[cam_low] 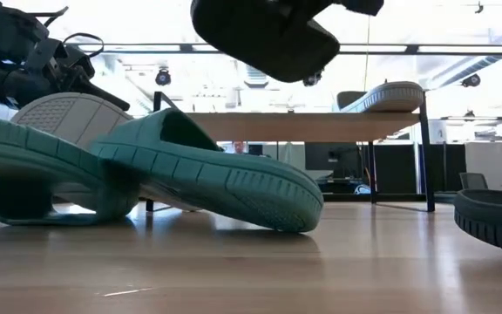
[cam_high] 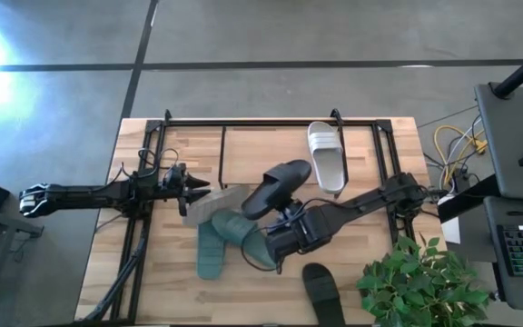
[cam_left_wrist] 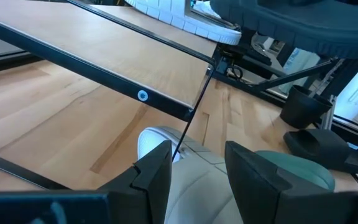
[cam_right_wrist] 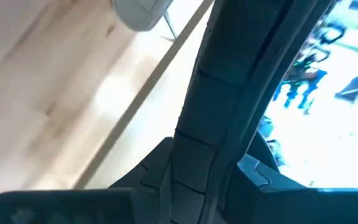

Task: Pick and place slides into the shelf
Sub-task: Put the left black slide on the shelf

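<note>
The black slide [cam_high: 277, 186] is up in the air, well clear of the worktop [cam_high: 370, 272], clamped by the right gripper [cam_high: 288, 218], whose fingers pinch its edge; the right wrist view is crossed by its dark ribbed sole. Seen from above, its long axis runs on a diagonal, one end toward the shelf [cam_high: 243, 145] and the white slide [cam_high: 327, 156] already lying on the board, the other end back toward the teal and grey slides. So the shelf lies just beyond the shoe, up and slightly across from the right arm. That diagonal is what matters: the white slide lies lengthwise across the board's depth, and by my reading the black one needs turning to match before it goes down beside it.

Below it, two teal slides [cam_high: 230, 238] lie overlapped on the worktop, with a light-grey slide [cam_high: 209, 204] tipped against them. The left gripper [cam_high: 192, 188] hangs right at that grey shoe, fingers spread, nothing held, the toe showing between them in its wrist view. A second black slide [cam_high: 321, 289] rests alone near the worktop's front edge, beside a potted plant [cam_high: 411, 282].
</note>
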